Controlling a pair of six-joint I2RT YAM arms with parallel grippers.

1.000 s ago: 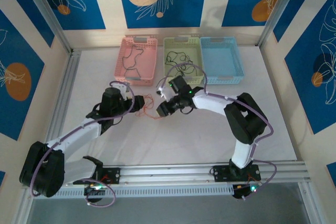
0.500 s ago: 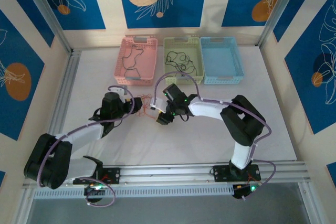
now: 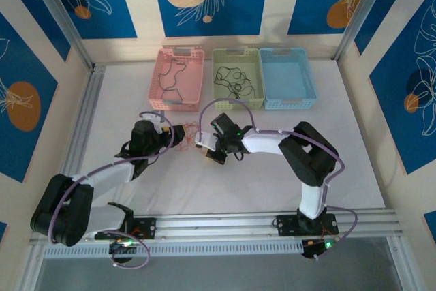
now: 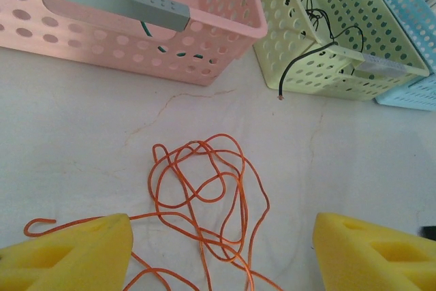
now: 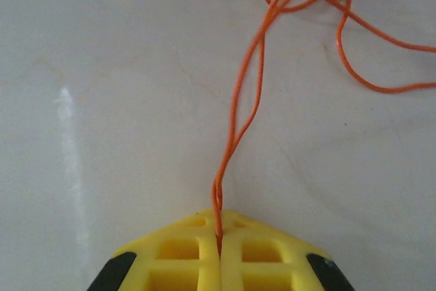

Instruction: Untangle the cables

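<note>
the right gripper [image 5: 219,249] has its yellow jaws pressed together on the orange cable [image 5: 251,80]. two strands are pinched side by side and twist as they run toward the top of the right wrist frame. the left gripper [image 4: 221,247] has its jaws wide apart, one pad in each lower corner of the left wrist frame. the cable's loose loops lie on the table [image 3: 225,189] between and just above the pads. one strand meets the left pad, but i cannot tell whether it touches or passes under.

the step looks like drawing the snarl open. the left jaws would do best to close low on a single loop, not the whole bunch. a slow pull apart should then let loops slide rather than cinch.

the pink basket [image 4: 136,52] and green basket [image 4: 327,73] stand near, across the upper frame. a black cable [image 4: 300,66] droops over the green wall and could snag. bare table lies toward the bottom of the top frame, probably the safer way to pull.
</note>
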